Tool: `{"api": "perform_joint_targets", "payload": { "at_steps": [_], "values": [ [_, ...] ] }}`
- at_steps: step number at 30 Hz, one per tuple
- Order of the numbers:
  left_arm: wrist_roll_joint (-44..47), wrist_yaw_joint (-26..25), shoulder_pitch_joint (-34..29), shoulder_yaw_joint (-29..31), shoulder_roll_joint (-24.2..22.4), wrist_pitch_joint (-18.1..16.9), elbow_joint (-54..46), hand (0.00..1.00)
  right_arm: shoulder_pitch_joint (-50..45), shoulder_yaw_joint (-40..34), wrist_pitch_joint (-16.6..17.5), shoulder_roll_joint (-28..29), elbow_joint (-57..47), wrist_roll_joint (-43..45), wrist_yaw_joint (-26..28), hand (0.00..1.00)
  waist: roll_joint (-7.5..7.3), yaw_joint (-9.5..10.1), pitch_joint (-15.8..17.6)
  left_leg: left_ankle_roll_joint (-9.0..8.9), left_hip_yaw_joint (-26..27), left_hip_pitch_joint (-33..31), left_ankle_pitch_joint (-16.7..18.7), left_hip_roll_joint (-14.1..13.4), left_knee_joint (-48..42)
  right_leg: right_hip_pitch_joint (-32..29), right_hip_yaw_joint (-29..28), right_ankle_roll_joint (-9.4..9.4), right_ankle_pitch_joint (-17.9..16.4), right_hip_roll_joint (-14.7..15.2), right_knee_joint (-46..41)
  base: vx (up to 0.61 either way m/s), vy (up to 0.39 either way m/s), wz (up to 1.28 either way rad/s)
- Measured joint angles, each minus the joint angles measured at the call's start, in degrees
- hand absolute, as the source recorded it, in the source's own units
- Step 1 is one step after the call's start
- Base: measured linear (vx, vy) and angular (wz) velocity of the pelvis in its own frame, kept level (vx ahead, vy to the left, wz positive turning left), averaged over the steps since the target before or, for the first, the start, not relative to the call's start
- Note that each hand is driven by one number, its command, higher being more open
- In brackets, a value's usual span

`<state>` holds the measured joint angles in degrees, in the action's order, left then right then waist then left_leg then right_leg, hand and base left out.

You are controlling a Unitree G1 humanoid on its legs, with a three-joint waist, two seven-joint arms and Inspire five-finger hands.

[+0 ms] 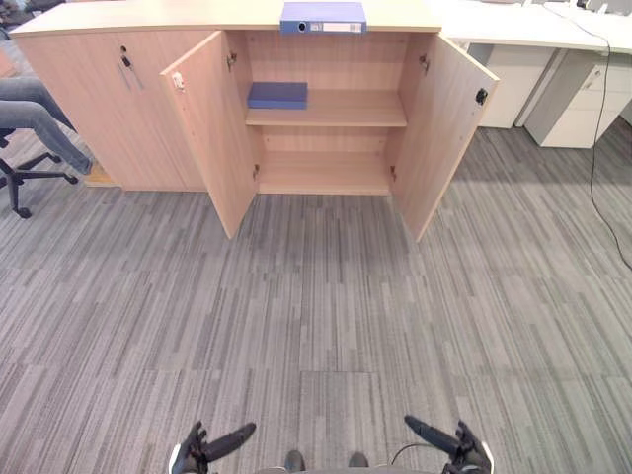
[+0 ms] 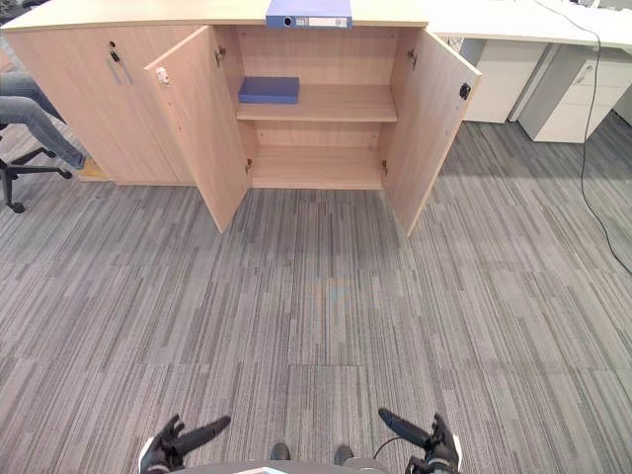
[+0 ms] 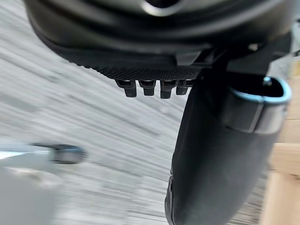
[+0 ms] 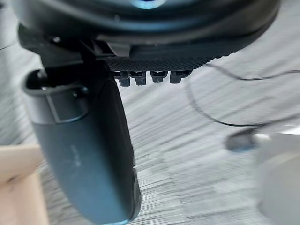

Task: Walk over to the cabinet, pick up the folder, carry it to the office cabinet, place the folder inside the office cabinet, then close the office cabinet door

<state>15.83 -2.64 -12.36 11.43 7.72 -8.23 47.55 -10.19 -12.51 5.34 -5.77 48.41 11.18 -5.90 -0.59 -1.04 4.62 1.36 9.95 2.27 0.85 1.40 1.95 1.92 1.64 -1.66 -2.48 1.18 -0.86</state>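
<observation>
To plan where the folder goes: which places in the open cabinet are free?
The bottom shelf is bare from wall to wall. The upper shelf is free right of the blue book, which crowds its left end. The folder lies on the cabinet top.

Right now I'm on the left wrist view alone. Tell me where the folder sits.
Observer: The blue folder lies flat on top of the cabinet, above its open compartment.
Operator: Give me the doors.
Observer: The left door and the right door both stand swung wide open, towards you.
Operator: Report the right hand.
Observer: The right hand is open and holds nothing. It hangs low, well short of the cabinet.
</observation>
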Motion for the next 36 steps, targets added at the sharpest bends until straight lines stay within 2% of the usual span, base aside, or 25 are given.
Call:
{"api": "perform_joint_targets", "payload": {
  "at_steps": [6,11,15,18,21,22,23,24,25,27,29,30,31,32,33,34,35,36],
  "values": [
    [-0.1,0.4,1.2,-0.1,0.0,-0.8,-2.1,1.0,1.2,0.0,0.4,-0.7,-0.9,-2.4,1.7,1.0,0.1,-0.48,1.2,-1.31,0.2,1.5,0.9,-0.1,0.3,1.6,0.3,-0.01,0.0,0.0,0.8,0.09,0.001,-0.02],
    [-0.3,0.7,0.8,-0.7,0.0,-0.8,-3.1,1.0,1.1,0.6,0.3,-1.0,-1.9,-5.0,2.3,1.0,0.3,-1.07,2.3,-1.55,0.2,1.9,1.3,-0.1,0.2,2.0,0.2,-0.02,0.0,0.0,0.8,0.0,-0.003,-0.01],
    [-1.5,1.1,0.0,-2.9,0.0,-0.8,-5.4,1.0,2.7,2.5,0.3,-2.1,-2.3,-7.2,2.3,1.0,0.56,-1.02,2.9,-0.98,1.2,-2.1,4.9,-0.3,-5.1,0.0,-0.4,-0.28,-0.4,0.3,0.7,-0.04,-0.007,-0.13],
    [-2.0,1.3,0.0,-5.1,-0.5,-0.8,-7.2,1.0,3.8,3.4,0.2,-3.0,-3.0,-8.5,2.1,1.0,1.36,-1.06,4.1,-0.27,1.6,-6.4,8.7,-0.9,-11.5,-2.6,-0.5,-1.29,-2.5,0.5,-1.8,-0.05,0.026,-0.06],
    [-2.3,1.4,-0.1,-6.2,-0.6,-0.7,-8.4,1.0,5.1,4.1,-0.3,-3.1,-3.0,-8.5,1.7,1.0,1.59,-1.03,4.4,0.54,1.7,-10.0,11.9,-1.0,-16.3,-7.0,-0.5,-2.08,-7.0,1.1,-7.8,0.03,0.068,-0.02],
    [-2.3,1.5,-0.2,-7.0,-0.6,-0.6,-9.4,1.0,5.2,4.1,-0.4,-3.2,-3.7,-8.5,1.5,1.0,1.45,-0.76,4.8,1.55,1.8,-10.8,14.3,-0.4,-18.4,-9.5,-0.2,-4.08,-9.8,2.1,-14.0,0.12,0.082,-0.03],
    [-2.3,1.5,-0.2,-7.4,-0.6,-0.6,-9.7,1.0,5.1,4.2,-0.4,-3.2,-4.1,-8.6,1.3,1.0,1.4,-0.72,4.9,2.0,1.9,-10.7,15.0,-0.2,-18.7,-10.6,-0.2,-4.11,-10.5,2.6,-17.1,0.16,0.111,-0.1],
    [-2.3,1.4,-0.1,-7.7,-0.5,-0.6,-9.8,1.0,5.5,4.6,-0.5,-3.2,-4.5,-8.6,1.2,1.0,1.72,-0.43,5.2,2.28,2.0,-10.3,16.0,-0.1,-19.0,-13.8,0.3,-4.25,-10.9,3.0,-24.0,0.28,0.136,-0.07],
    [-2.3,1.2,0.2,-9.1,0.6,-0.5,-9.9,1.0,5.6,6.1,-0.5,-3.1,-5.3,-8.6,1.1,1.0,1.89,-0.71,6.4,3.19,1.6,-8.0,16.7,-0.1,-18.9,-19.5,1.6,-4.03,-11.8,3.5,-37.2,0.24,0.122,-0.01],
    [-2.4,1.0,0.2,-9.8,1.6,-0.5,-9.9,1.0,4.9,7.4,-0.7,-3.0,-6.2,-8.6,1.2,1.0,1.8,-0.88,7.1,3.09,0.9,-4.8,18.2,-0.1,-18.5,-21.5,3.2,-2.44,-13.8,4.0,-41.2,0.31,0.064,0.11],
    [-2.3,0.5,1.4,-9.8,2.5,-0.4,-9.8,1.0,5.7,8.5,-0.7,-3.1,-7.6,-8.6,1.1,1.0,2.24,-1.48,8.6,2.87,0.0,-0.2,19.3,-0.7,-16.2,-25.4,6.5,-1.43,-15.2,3.7,-39.3,0.61,0.012,0.27],
    [-2.3,0.1,3.4,-9.8,2.5,-0.5,-9.6,1.0,6.4,8.6,-0.7,-3.5,-8.3,-8.5,1.1,1.0,3.63,-1.9,9.7,2.58,-1.5,2.3,19.4,-2.5,-13.2,-29.1,9.4,-0.61,-14.3,2.3,-34.0,0.66,-0.045,0.45],
    [-2.3,0.1,4.3,-9.8,2.4,-0.5,-9.5,1.0,6.7,8.6,-0.6,-3.8,-8.3,-8.5,1.1,1.0,4.33,-2.24,10.2,2.45,-2.0,3.5,19.4,-3.4,-12.0,-30.4,10.6,-0.31,-13.2,1.6,-31.4,0.59,-0.06,0.54],
    [-2.3,0.0,5.5,-9.8,2.3,-0.7,-9.2,1.0,7.4,8.9,-0.6,-4.3,-8.3,-8.6,1.1,1.0,5.25,-2.83,11.2,1.46,-2.7,5.5,19.3,-5.0,-10.4,-32.3,12.0,-0.19,-10.2,0.7,-26.9,0.54,-0.074,0.57],
    [-2.3,0.0,6.5,-9.9,2.5,-0.8,-8.9,1.0,7.4,9.5,-0.6,-4.7,-8.6,-8.6,1.0,1.0,5.28,-3.39,11.6,-0.75,-3.4,7.8,19.4,-6.2,-9.2,-34.6,12.8,0.04,-4.9,0.1,-20.4,0.57,-0.091,0.54],
    [-2.3,-0.1,6.7,-10.2,2.6,-0.9,-8.6,1.0,7.2,9.7,-0.6,-4.7,-8.8,-8.6,1.1,1.0,4.95,-3.55,11.5,-2.1,-3.6,9.0,19.7,-6.4,-8.9,-35.0,12.6,0.36,-1.8,-0.1,-16.9,0.77,-0.151,0.55],
    [-2.4,-0.1,6.2,-10.7,3.1,-0.9,-8.1,1.0,6.0,10.3,-0.6,-4.8,-9.0,-8.6,1.0,1.0,4.09,-4.3,11.1,-4.76,-4.3,11.9,21.2,-6.6,-9.6,-35.2,11.5,2.34,7.7,-0.3,-12.5,0.85,-0.204,0.32],
    [-2.5,0.0,7.1,-10.8,1.8,-0.8,-6.5,1.0,7.0,10.5,-0.7,-5.6,-8.5,-8.6,1.0,1.0,6.3,-4.31,11.7,-6.8,-4.6,12.8,21.2,-9.1,-13.2,-35.7,12.4,4.84,10.8,-1.4,-18.8,0.85,-0.199,0.24]
  ]
}}
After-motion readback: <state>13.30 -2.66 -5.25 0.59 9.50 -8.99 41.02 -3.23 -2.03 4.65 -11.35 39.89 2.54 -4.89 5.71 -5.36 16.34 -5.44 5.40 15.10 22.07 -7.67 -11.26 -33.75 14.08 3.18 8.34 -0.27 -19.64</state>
